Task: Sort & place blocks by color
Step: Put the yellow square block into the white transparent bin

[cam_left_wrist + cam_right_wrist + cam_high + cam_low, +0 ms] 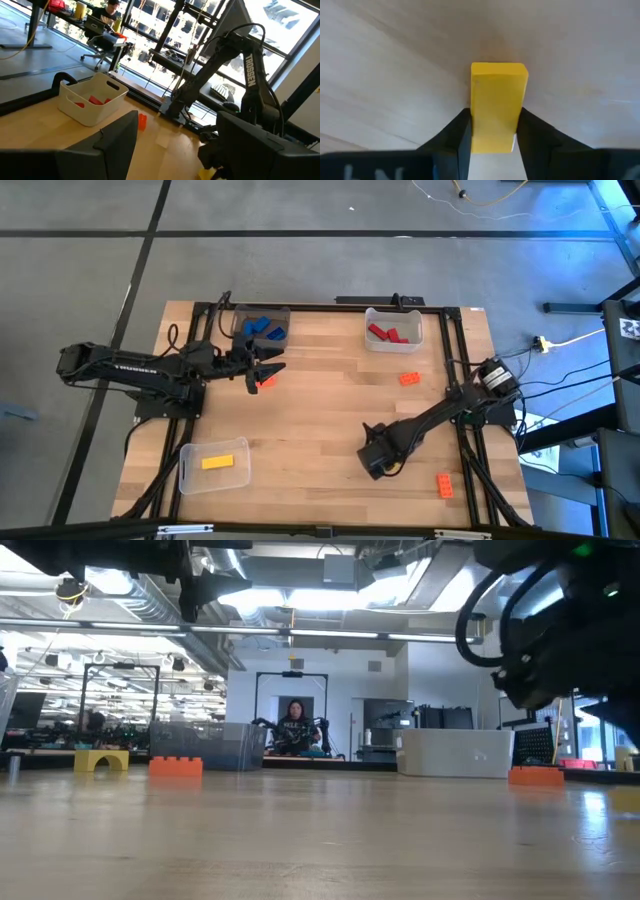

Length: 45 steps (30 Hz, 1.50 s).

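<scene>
A yellow block (498,105) sat right between the fingers (451,134) of our right hand (378,463), both pads pressed against its sides, so we were pinching it down at the wooden counter (320,410), low in the near-right part. Just beyond that hand, toward the near-right corner, an orange block (444,485) lay loose on the counter, and a second orange block (409,378) lay farther back, just in front of the white bin (393,328) holding the red blocks (385,333). Across at the far left, a clear bin (262,325) held the blue blocks (264,329). At the near-left corner a third bin (213,465) carried one yellow block (217,463). Our left hand (262,372) hung just in front of the blue bin with its fingers (107,145) spread wide and nothing between them; a small red-orange piece (265,381) showed right at its tips, though we could not tell whether it touched them. From counter height we saw a yellow arch-shaped piece (101,760) beside an orange block (175,766), and a person (294,725) seated in the room behind.
</scene>
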Available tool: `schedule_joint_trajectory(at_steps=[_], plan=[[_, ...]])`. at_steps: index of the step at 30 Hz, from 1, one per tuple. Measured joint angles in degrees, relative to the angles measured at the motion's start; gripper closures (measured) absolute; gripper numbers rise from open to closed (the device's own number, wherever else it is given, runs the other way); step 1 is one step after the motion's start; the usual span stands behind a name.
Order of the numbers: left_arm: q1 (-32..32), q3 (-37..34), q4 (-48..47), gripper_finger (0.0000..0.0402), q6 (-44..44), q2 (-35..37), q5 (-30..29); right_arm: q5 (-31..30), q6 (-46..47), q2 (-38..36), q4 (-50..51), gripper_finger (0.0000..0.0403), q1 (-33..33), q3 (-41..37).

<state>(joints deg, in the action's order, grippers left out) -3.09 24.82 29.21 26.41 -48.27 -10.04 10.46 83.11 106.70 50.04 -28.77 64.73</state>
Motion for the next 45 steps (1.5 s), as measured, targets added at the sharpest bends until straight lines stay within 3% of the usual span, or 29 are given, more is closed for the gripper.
schedule_joint_trajectory(at_steps=[5, 9, 13, 17, 22, 26, 30, 37, 41, 45], plan=[[0.0, 0.0, 0.0, 0.0141, 0.0, 0.0, 0.0, -1.2, -7.3, -4.4, 8.4, 0.0281, 0.0, -2.1], [0.0, 0.0, 0.0, 0.0141, 0.0, 0.0, 0.0, -3.4, -8.8, -12.8, 5.1, 0.0281, 0.2, -9.7], [0.0, 0.0, 0.2, 0.0141, 0.0, 0.0, -0.5, -8.8, -8.4, -23.7, -10.3, 0.0281, 1.9, -19.7], [0.0, 0.0, 0.2, 0.0141, 0.0, 0.0, -1.2, -17.5, -8.3, -32.1, -33.2, 0.0281, 5.7, -28.7], [0.0, 0.0, 0.3, 0.0141, 0.0, 0.0, -1.3, -27.1, -16.2, -33.4, -61.1, 0.0281, 12.5, -34.1], [0.0, 0.0, 0.3, 0.0141, 0.0, 0.0, -1.2, -25.7, -26.8, -31.5, -73.6, 0.0281, 19.1, -32.2], [0.0, 0.0, 0.2, 0.0141, 0.0, 0.0, -0.9, -18.2, -38.6, -30.7, -75.0, 0.0281, 23.5, -26.7], [0.0, 0.0, 0.2, 0.0141, 0.0, 0.0, 3.7, -15.6, -60.8, -31.3, -72.0, 0.0281, 25.6, -17.0], [0.0, 0.0, 0.8, 0.0141, 0.1, 0.0, 7.2, -13.1, -67.3, -31.1, -59.6, 0.0281, 27.4, -12.2], [0.0, 0.0, 2.6, 0.0141, -0.3, 0.0, 11.0, -9.4, -68.5, -31.1, -56.0, 0.0281, 29.0, -11.5]])
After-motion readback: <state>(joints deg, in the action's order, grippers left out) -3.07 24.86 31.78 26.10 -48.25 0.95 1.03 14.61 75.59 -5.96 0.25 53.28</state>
